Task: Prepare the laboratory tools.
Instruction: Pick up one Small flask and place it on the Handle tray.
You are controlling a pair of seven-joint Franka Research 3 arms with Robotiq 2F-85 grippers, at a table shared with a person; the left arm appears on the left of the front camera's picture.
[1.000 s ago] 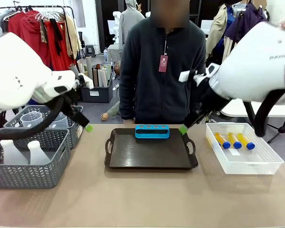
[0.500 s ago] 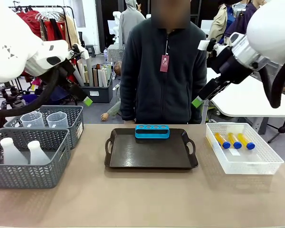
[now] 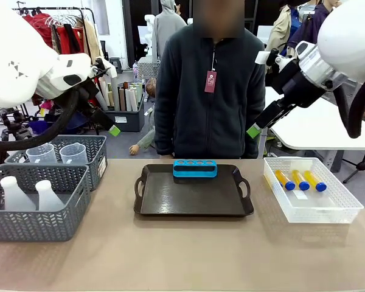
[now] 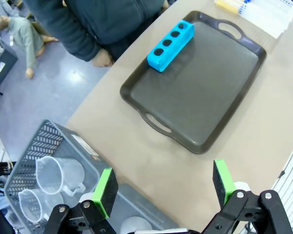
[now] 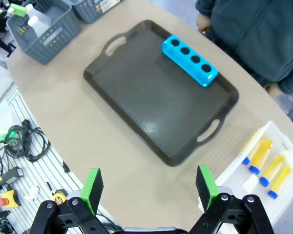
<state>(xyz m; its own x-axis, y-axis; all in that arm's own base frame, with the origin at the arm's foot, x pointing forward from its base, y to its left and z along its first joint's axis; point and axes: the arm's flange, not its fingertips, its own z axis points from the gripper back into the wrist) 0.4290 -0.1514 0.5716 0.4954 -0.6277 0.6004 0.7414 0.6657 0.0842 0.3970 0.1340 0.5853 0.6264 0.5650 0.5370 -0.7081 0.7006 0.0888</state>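
Lying in the white mesh basket (image 3: 347, 210) by the right edge of the table (image 3: 170, 255), the yellow tubes (image 3: 300, 180) sit untouched. Two white flasks (image 3: 15, 194) and two clear jugs (image 3: 41, 153) stand in grey baskets (image 3: 48, 219) at the left edge. The tray (image 3: 188, 201) in the middle holds just a blue tube rack (image 3: 194, 168), so the job looks not yet begun. The left gripper (image 4: 164, 181) and right gripper (image 5: 149, 186) hang high, jaws apart, empty. No writing can be read.

The front camera looked down at a slant across the table (image 3: 170, 255) towards the person (image 3: 210, 91). The wrist cameras, high above, looked down past the left gripper (image 4: 164, 185) and the right gripper (image 5: 149, 186); all three views shared the dark tray (image 3: 188, 198).
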